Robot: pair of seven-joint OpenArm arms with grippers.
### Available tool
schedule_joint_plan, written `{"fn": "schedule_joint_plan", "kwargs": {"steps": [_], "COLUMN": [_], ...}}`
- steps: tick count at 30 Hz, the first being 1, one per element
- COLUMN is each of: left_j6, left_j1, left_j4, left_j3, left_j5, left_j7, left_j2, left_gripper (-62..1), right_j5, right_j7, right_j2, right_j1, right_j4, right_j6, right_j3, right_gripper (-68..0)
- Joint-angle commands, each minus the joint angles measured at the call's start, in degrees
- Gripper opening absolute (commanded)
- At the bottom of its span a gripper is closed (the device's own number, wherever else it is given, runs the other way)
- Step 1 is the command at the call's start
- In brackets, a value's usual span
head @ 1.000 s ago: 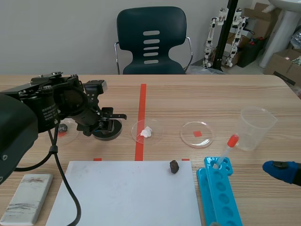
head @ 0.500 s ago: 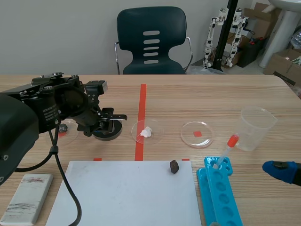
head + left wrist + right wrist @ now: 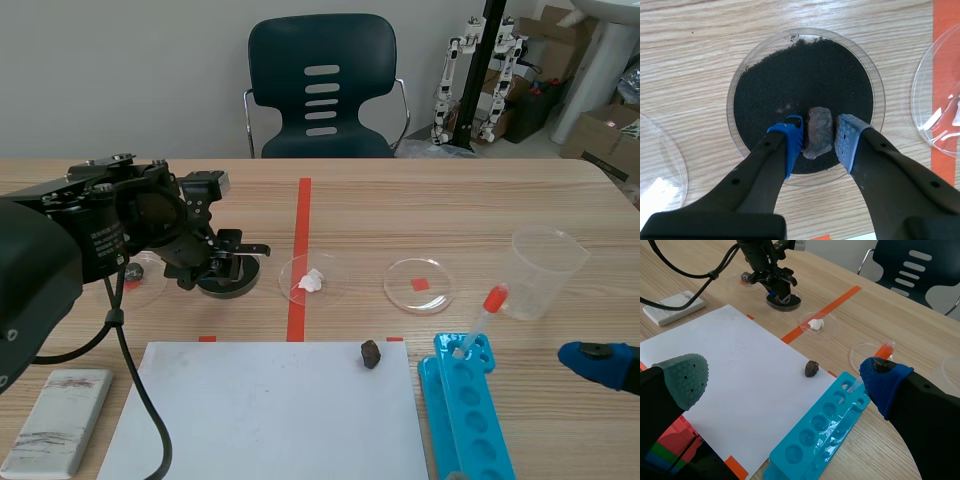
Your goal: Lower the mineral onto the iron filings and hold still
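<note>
While the left gripper stays clamped on the mineral, one blue pad on each side of the stone, keep grip force constant and hold the wrist fixed. The mineral sits over the near part of the iron filings, inside the rim of the clear dish. It appears to rest on or just above the black layer, but actual contact cannot be confirmed from the wrist view. If a gap remains, lower straight down and slowly. Any sideways drift would plough the filings or push the light dish across the table. Do not release the stone. The right gripper hangs well apart from the dish, near the white paper and the blue rack, with its fingers spread wide and holding nothing.

Compared with the scene view half a second ago, no difference is visible. The left arm, the dish and all other items occupy the same positions, consistent with the hold phase.
</note>
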Motion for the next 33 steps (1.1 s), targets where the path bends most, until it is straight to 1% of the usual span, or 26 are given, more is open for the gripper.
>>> {"fn": "schedule_joint_plan", "kwargs": {"steps": [1,5,7,10,12,16,17,19,21,25,29,33], "left_j6": [0.1,0.1,0.1,0.1,0.1,-0.2,-1.2,-4.6,-7.3,-10.5,-12.8,-13.0], "left_j1": [-1.0,-0.2,1.2,5.1,8.5,18.2,20.7,26.1,31.3,41.4,50.7,59.7], "left_j4": [1.7,5.7,9.4,17.7,23.8,38.6,42.2,49.9,56.8,67.9,76.2,82.2], "left_j3": [0.0,0.0,-0.1,-0.1,-0.1,-0.1,-0.1,-0.1,-0.1,-0.1,-0.1,-0.1], "left_j5": [0.5,0.2,-0.2,-1.2,-1.5,-1.5,-1.5,-1.5,-1.4,-1.5,-1.3,-1.2], "left_j7": [-0.4,0.6,1.1,0.2,-2.7,-11.8,-13.3,-16.0,-18.7,-24.1,-29.4,-36.2], "left_j2": [-0.1,-1.9,-3.3,-5.9,-7.6,-11.1,-12.3,-15.3,-18.9,-26.2,-31.3,-35.8], "left_gripper": [-51.1,-51.1,-51.1,-51.1,-51.1,-51.1,-51.1,-51.1,-51.1,-51.1,-51.1,-51.1], "right_j5": [0.6,0.6,0.6,0.6,0.6,0.6,0.6,0.6,0.6,0.6,0.6,0.6], "right_j7": [0.9,0.9,0.9,0.9,0.9,0.9,0.9,0.9,0.9,0.9,0.9,0.9], "right_j2": [0.0,0.0,0.0,0.0,0.0,0.0,0.0,0.0,0.0,0.0,0.0,0.0], "right_j1": [-0.1,-0.1,-0.1,-0.1,-0.1,-0.1,-0.1,-0.1,-0.1,-0.1,-0.1,-0.1], "right_j4": [0.5,0.5,0.5,0.5,0.5,0.5,0.5,0.5,0.5,0.5,0.5,0.5], "right_j6": [0.0,0.0,0.0,0.0,0.0,0.0,0.0,0.0,0.0,0.0,0.0,0.0], "right_j3": [0.2,0.2,0.2,0.2,0.2,0.2,0.2,0.2,0.2,0.2,0.2,0.2], "right_gripper": [-3.7,-3.7,-3.7,-3.7,-3.7,-3.7,-3.7,-3.7,-3.7,-3.7,-3.7,-3.7]}}
